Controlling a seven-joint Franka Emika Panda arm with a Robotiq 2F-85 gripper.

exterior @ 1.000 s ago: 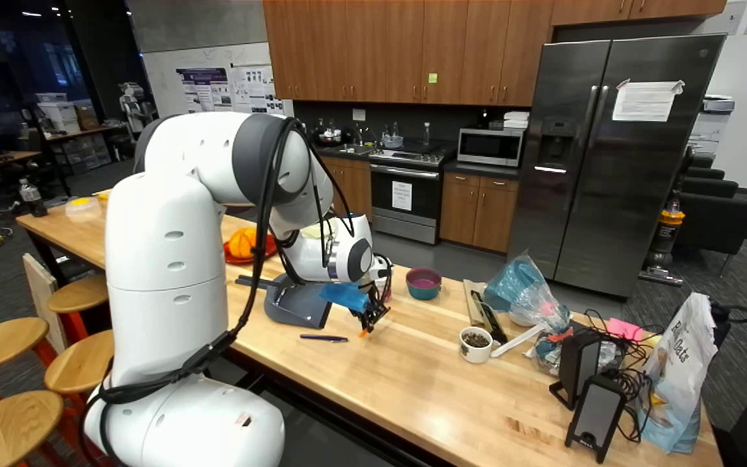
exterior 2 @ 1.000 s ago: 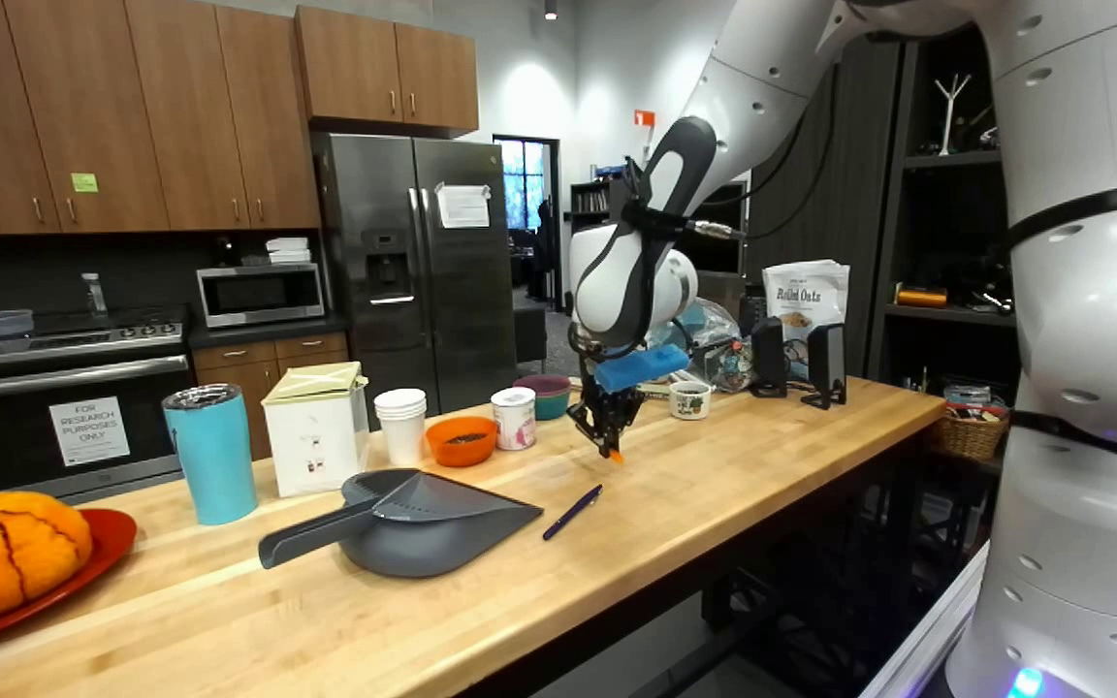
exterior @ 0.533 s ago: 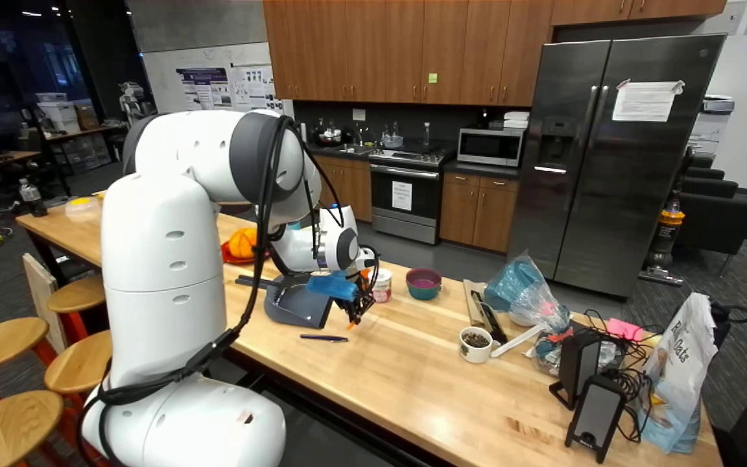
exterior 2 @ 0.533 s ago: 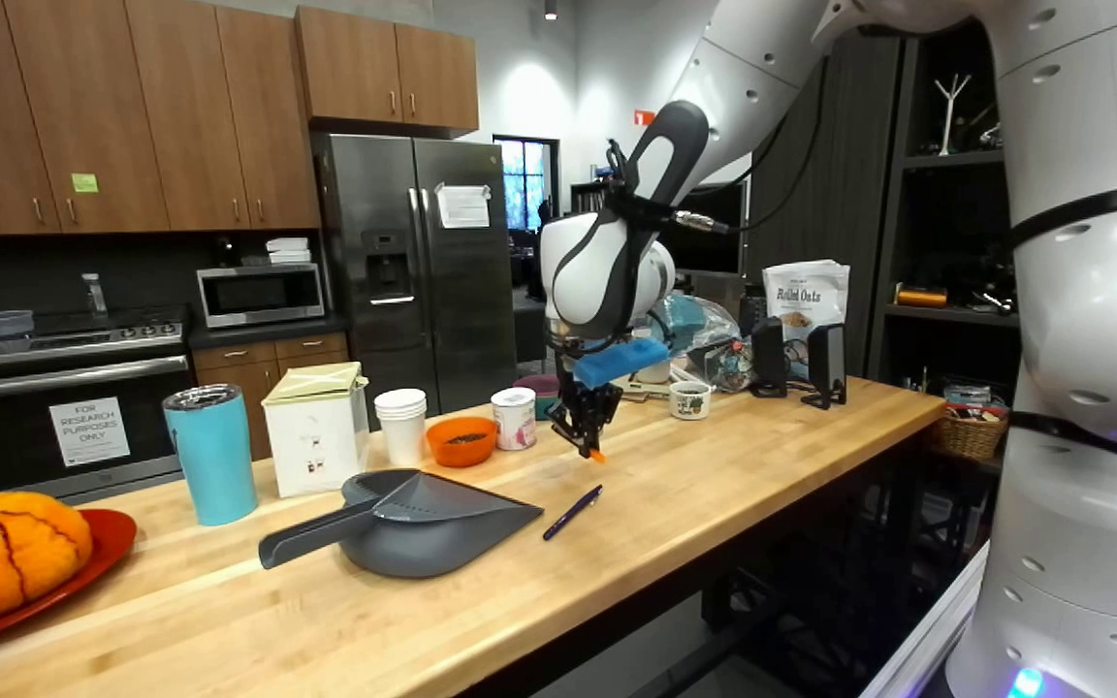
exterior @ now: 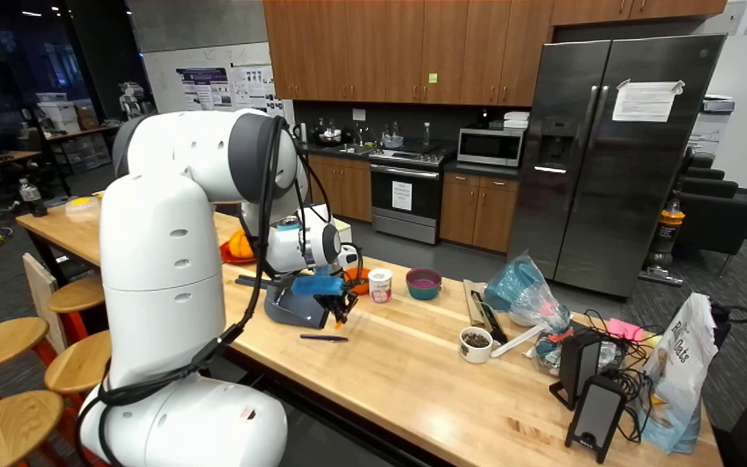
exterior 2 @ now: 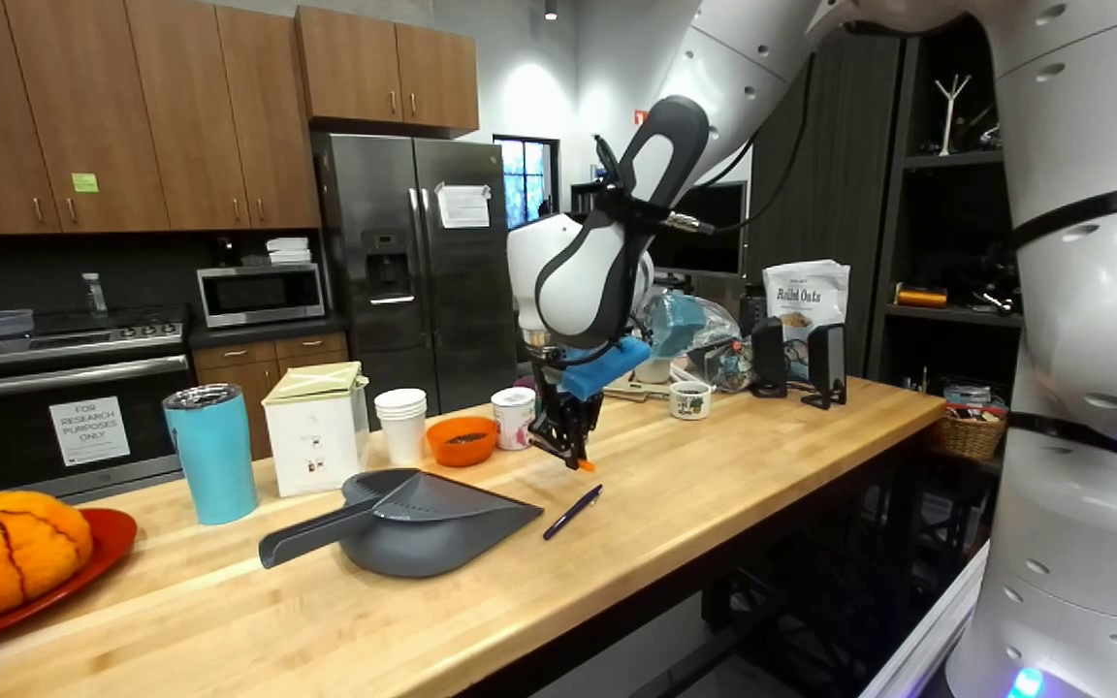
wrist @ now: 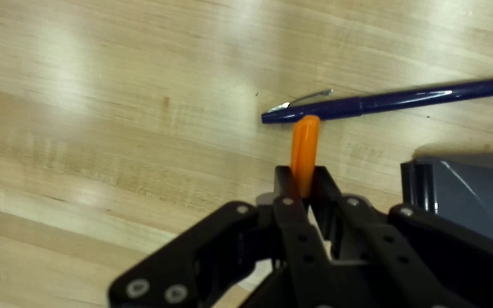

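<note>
tool [wrist: 303, 182] pinches orange piece [wrist: 305, 147] between its jaws

Layout about your pincer [wrist: 303, 182], above the tabletop [exterior 2: 704, 485].
In its grip you have a small piece [wrist: 305, 145]. In both exterior views, you see the pen [exterior 2: 573, 511] on the tabletop just before the pincer, the dustpan [exterior 2: 432, 538] to its left, the small cup [exterior 2: 689, 405], speakers [exterior 2: 826, 364] and oats bag [exterior 2: 811, 281] to its right. In an exterior view, the tub [exterior 2: 513, 424] stands behind-left of it, then the bowl [exterior 2: 462, 456], cup stack [exterior 2: 401, 431], box [exterior 2: 311, 451] and tumbler [exterior 2: 214, 470], each farther left.
</note>
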